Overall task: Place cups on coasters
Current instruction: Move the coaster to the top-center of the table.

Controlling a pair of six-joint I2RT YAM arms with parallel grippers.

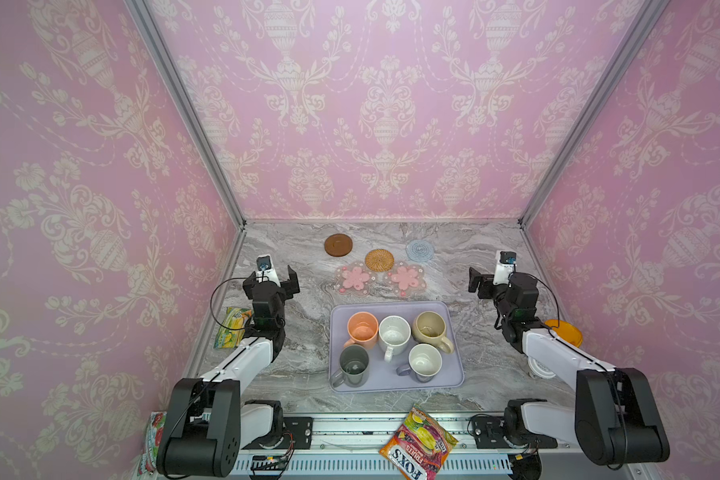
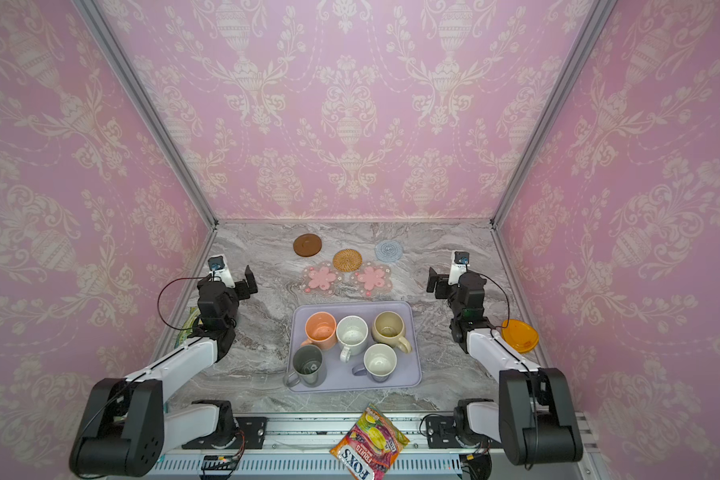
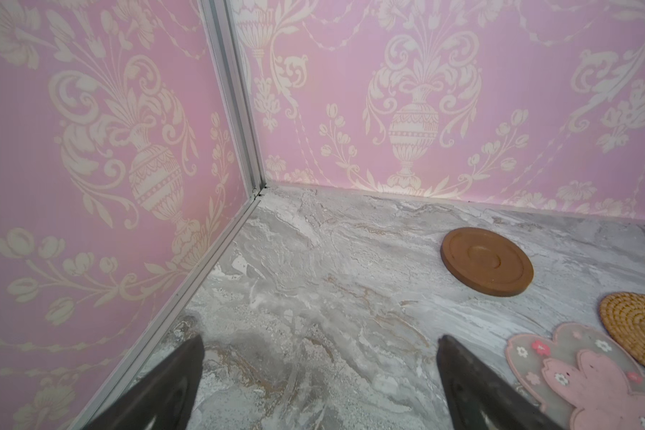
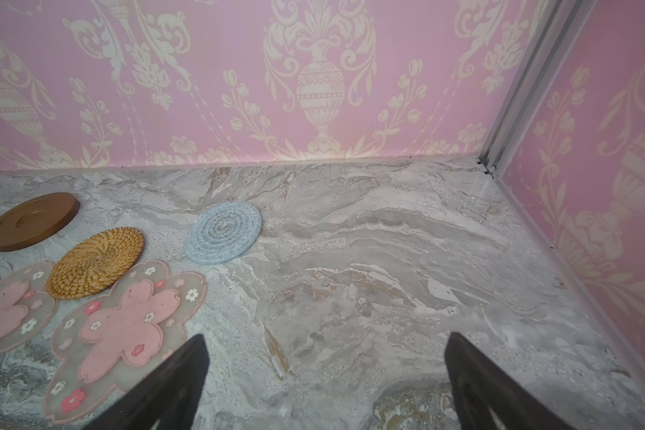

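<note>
Upright on the lavender tray [image 1: 449, 376], all five mugs: along its far side, left to right, peach-orange mug [image 1: 362, 329], speckled white mug [image 1: 394, 334], rounded beige mug [image 1: 431, 329]; along its near side, dark grey-green mug [image 1: 353, 365] and lavender mug [image 1: 424, 362]. Beyond the tray's far edge, flat on the marble surface [image 1: 300, 361] and uncovered: left pink-flower coaster [image 1: 354, 279] and right pink-flower coaster [image 1: 404, 278] closest to the tray, side by side; rattan coaster [image 1: 379, 259] just behind the gap between them, edge against theirs; brown disc coaster [image 1: 338, 244] farther back and leftward; pale blue knitted coaster [image 1: 420, 250] farther back and rightward. Off the tray's far left corner, well apart from it, left tool [image 3: 319, 340], jaws spread wide over bare marble. Off the far right corner, right tool [image 4: 324, 338], jaws likewise wide apart, gripping nothing. Right of the tray, by the right arm, orange bowl [image 1: 564, 332].
</note>
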